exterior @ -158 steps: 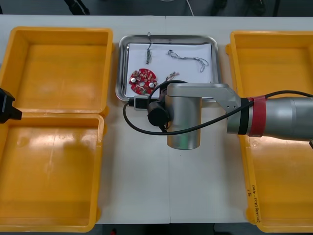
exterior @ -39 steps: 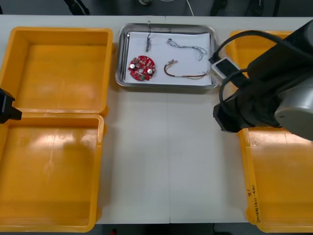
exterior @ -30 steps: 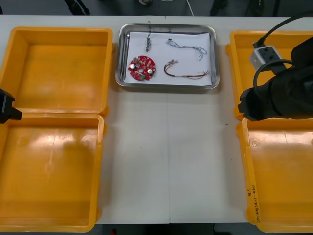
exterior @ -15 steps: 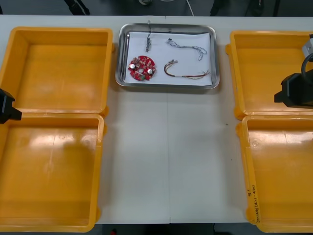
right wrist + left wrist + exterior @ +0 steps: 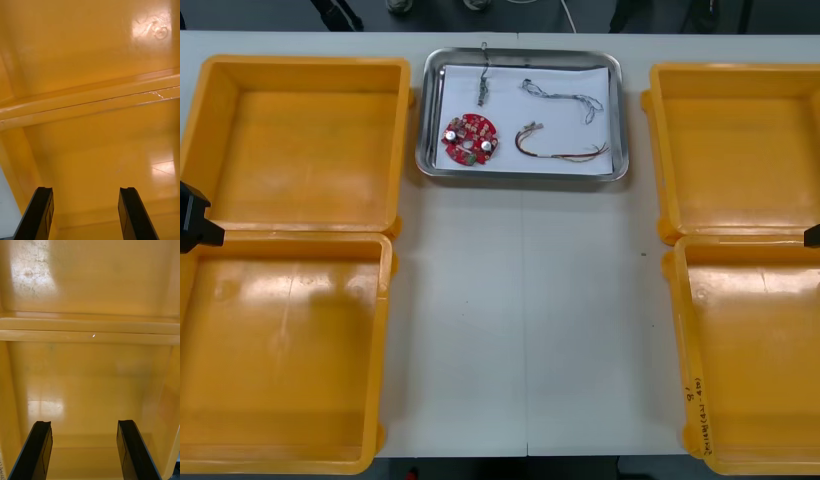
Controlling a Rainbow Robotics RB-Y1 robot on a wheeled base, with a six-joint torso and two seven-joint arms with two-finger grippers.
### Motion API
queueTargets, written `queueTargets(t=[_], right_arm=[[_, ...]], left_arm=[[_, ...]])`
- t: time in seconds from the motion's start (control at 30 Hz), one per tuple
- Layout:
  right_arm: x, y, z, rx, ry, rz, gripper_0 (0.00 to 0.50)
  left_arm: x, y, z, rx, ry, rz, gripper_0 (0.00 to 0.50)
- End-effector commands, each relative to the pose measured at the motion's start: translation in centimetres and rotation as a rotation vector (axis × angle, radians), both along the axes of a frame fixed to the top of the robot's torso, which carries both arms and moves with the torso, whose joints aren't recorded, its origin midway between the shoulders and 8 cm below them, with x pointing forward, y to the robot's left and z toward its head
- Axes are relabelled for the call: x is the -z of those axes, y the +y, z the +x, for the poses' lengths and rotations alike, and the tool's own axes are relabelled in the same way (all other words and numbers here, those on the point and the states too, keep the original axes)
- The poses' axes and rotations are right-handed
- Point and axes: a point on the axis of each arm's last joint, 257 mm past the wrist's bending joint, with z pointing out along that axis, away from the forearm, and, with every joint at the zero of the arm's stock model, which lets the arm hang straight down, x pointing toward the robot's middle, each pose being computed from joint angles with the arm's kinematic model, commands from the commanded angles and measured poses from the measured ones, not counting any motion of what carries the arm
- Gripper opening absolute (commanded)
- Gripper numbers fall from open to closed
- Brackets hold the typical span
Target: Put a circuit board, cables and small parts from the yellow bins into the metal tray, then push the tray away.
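Looked to me like the job was basically finished. The left gripper (image 5: 85, 450) hung wide open with nothing between its fingers, over the left bins (image 5: 90, 390). There was bare orange floor right under the fingertips, and just past them the doubled rim where the two bins butt together. Same deal on the other side: the right gripper (image 5: 86, 213) was spread wide and empty over the right bins (image 5: 97, 157), with that rim seam a bit beyond the fingers. Seen from above, all four bins seemed cleaned out; I couldn't spot a single leftover.

Well away from both grippers, out between them and near the far edge of the table (image 5: 520, 330), sat the metal tray (image 5: 520, 172), white inside. In it:
- the round red circuit board (image 5: 470, 139), with a couple of small metal parts (image 5: 485, 146) on top of it
- a red and yellow cable (image 5: 560, 152) beside the board
- a blue and white cable (image 5: 560, 97) farther back
- a short dark cable (image 5: 483, 88) apart from those

Since the tray sat that far out, my guess is the push was done too, so nothing obvious was left.
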Motion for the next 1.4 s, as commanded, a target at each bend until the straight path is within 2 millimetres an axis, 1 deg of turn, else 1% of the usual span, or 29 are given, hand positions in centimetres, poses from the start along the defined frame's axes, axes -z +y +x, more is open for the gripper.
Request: queueTargets(t=[0.03, 0.3, 0.4, 0.53, 0.63, 0.8, 0.97, 1.2, 1.4], right_arm=[[-0.9, -2.4, -0.1, -0.021, -0.023, -0.077, 0.5], [-0.4, -2.7, 0.3, -0.018, -0.043, -0.06, 0.5], [-0.6, -2.5, 0.3, -0.021, -0.049, -0.053, 0.5], [-0.5, -2.9, 0.4, -0.013, -0.042, -0.037, 0.5], [0.0, -2.7, 0.0, -0.027, -0.022, -0.019, 0.5], [1.4, -2.7, -1.1, -0.036, 0.021, -0.013, 0.5], [2.2, -3.3, -1.8, -0.032, 0.042, -0.028, 0.5], [2.2, -4.3, -1.9, -0.034, 0.043, -0.066, 0.5], [2.3, -4.3, -1.9, -0.04, 0.045, -0.068, 0.5]], left_arm=[[-1.3, 1.8, -0.2, 0.071, -0.024, 0.1, 0.5], [-1.3, 1.8, -0.2, 0.071, -0.024, 0.1, 0.5], [-1.3, 1.8, -0.2, 0.071, -0.024, 0.1, 0.5], [-1.3, 1.8, -0.2, 0.071, -0.024, 0.1, 0.5], [-1.3, 1.8, -0.2, 0.071, -0.024, 0.1, 0.5], [-1.3, 1.8, -0.2, 0.071, -0.024, 0.1, 0.5], [-1.3, 1.8, -0.2, 0.071, -0.024, 0.1, 0.5], [-1.3, 1.8, -0.2, 0.071, -0.024, 0.1, 0.5], [-1.3, 1.8, -0.2, 0.071, -0.024, 0.1, 0.5]])
